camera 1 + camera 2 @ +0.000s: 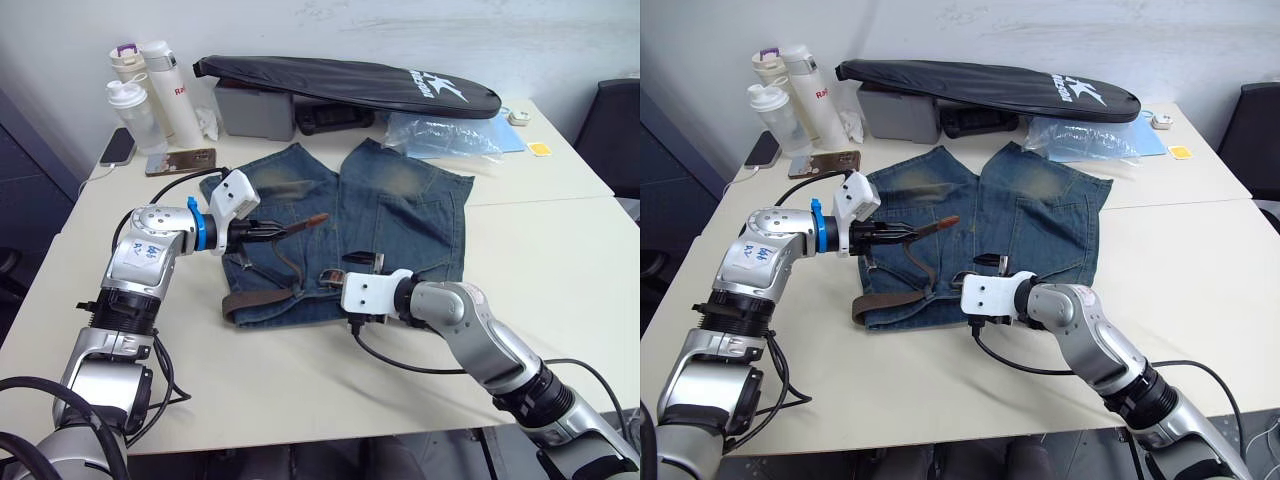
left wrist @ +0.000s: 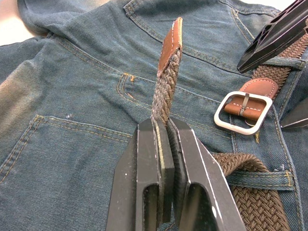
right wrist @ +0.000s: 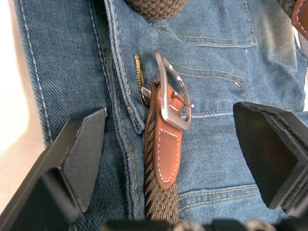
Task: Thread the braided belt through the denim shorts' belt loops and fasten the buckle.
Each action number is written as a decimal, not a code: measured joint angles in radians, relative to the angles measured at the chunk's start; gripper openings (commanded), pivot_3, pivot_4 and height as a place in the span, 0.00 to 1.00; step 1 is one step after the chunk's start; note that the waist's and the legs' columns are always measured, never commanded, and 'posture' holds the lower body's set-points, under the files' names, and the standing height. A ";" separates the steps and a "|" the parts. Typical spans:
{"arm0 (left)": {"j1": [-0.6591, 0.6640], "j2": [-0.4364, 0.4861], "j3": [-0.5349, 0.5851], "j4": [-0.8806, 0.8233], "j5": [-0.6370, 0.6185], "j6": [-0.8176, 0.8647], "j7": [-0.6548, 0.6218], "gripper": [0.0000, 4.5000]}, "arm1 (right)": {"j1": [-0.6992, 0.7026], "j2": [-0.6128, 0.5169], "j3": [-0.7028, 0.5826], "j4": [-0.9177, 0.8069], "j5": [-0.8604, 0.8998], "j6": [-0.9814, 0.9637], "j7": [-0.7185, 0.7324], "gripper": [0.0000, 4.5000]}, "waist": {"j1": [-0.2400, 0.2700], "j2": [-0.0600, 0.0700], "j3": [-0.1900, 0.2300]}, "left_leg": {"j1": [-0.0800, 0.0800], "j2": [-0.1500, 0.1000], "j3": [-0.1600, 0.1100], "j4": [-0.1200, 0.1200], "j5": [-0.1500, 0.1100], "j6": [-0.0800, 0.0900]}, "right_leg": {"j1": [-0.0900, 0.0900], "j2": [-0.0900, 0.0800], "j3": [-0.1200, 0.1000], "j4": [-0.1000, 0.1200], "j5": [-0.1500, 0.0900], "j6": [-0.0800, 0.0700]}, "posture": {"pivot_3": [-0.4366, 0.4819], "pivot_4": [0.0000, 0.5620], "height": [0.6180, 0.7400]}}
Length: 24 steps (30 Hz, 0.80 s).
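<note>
The left gripper [image 2: 167,126] is clamped on the braided belt [image 2: 165,91] just behind its tan leather tip, holding that end raised above the denim shorts [image 2: 72,120]. Beside the raised end, the buckle's frame stands tilted up off the shorts, near a belt loop [image 2: 260,180] that crosses the belt.

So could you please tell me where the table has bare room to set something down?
The table is bare right of the denim shorts, and along the near edge below them. The back edge is crowded: bottles, phones, the black bag and a plastic bag.
</note>
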State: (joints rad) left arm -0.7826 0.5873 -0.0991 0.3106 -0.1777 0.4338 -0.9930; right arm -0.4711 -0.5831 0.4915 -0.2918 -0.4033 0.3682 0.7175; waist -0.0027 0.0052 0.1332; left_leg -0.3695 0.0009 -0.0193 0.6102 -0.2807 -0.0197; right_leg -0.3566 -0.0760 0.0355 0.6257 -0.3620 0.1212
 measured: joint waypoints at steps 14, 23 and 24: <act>0.000 -0.010 0.000 0.018 0.013 -0.029 -0.003 0.00 | 0.023 0.044 -0.116 -0.055 0.070 0.159 0.018 0.99 | -0.001 0.000 0.000 | 0.000 0.000 0.000 0.000 0.000 0.000 | 0.000 0.000 0.000 0.000 0.000 0.000 | 0.48 0.27 1.00; -0.002 -0.022 0.000 0.024 0.022 -0.040 -0.002 0.00 | 0.022 0.055 -0.107 0.000 0.049 0.135 -0.022 0.99 | 0.000 0.000 0.000 | 0.000 -0.001 0.000 0.000 0.000 0.000 | 0.000 -0.001 0.000 0.000 0.000 0.000 | 0.48 0.27 1.00; -0.002 -0.022 0.000 0.024 0.023 -0.040 -0.002 0.00 | 0.022 0.063 -0.107 0.007 0.049 0.134 -0.030 0.99 | 0.000 0.000 0.000 | 0.000 -0.001 0.000 0.000 0.000 0.000 | 0.000 -0.001 0.000 0.000 0.000 0.000 | 0.48 0.27 1.00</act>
State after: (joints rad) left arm -0.7845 0.5656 -0.0990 0.3348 -0.1551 0.3942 -0.9953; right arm -0.4493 -0.5201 0.3849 -0.2848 -0.3545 0.5023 0.6876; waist -0.0030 0.0051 0.1332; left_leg -0.3694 0.0000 -0.0194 0.6099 -0.2807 -0.0198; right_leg -0.3565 -0.0766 0.0353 0.6258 -0.3620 0.1212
